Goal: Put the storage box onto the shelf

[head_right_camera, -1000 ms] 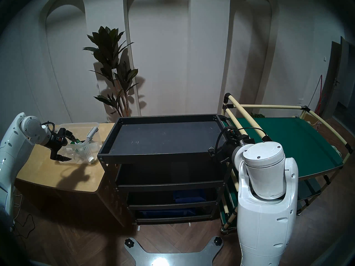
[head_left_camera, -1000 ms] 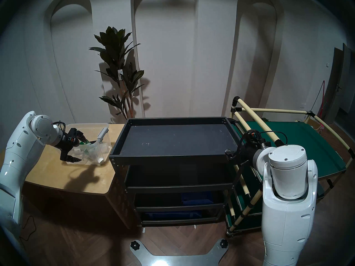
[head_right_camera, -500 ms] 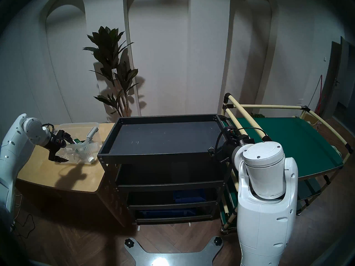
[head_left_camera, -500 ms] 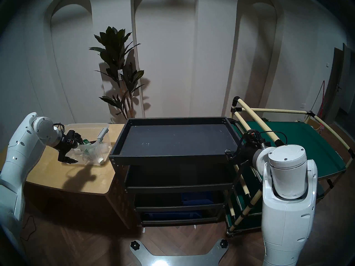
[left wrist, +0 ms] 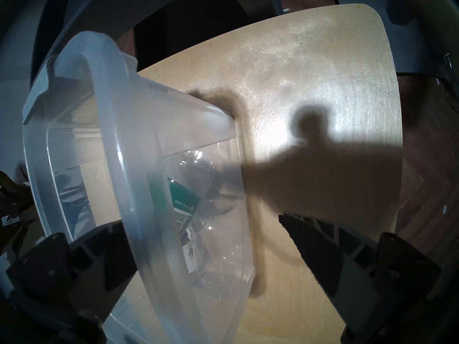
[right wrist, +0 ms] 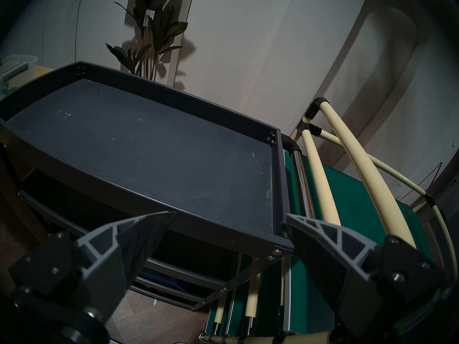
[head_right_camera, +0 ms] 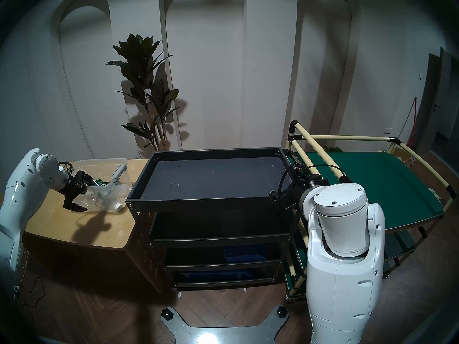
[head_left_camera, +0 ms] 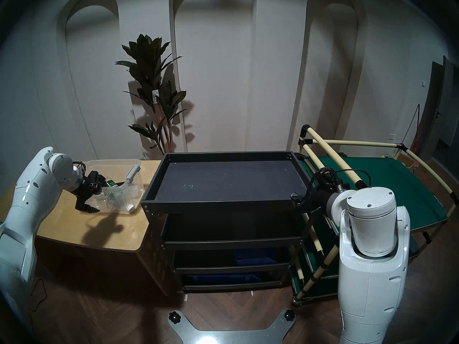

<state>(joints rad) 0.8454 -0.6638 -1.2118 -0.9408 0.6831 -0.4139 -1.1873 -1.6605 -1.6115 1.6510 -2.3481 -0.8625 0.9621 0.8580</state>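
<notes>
Annotator: White arched wall behind, dark wood floor. Head left view: light wooden table at 9 o'clock, storage box on its far part, just beside the shelf, which sits centre frame.

Reviewer: Left gripper?

Annotator: Left gripper at the box's near-left corner, fingers spread, one inside the rim, one outside near the table. Not closed on it.

Reviewer: Right side?

Annotator: Right gripper at 3 o'clock, by the shelf's near-right corner; spread not readable here. Green-decked cart beyond. Plant at 11 o'clock.

Reviewer: Head right?

Annotator: Same layout. Blue bins on lower tiers.

Reviewer: Left wrist?

Annotator: Box wall runs between the two fingers, which stand wide apart; green-labelled bottle shows through the plastic. Table under it.

Reviewer: Right wrist?

Annotator: Fingers apart, nothing between them, shelf's top tray at 12 o'clock, cart tubes at 3.
</notes>
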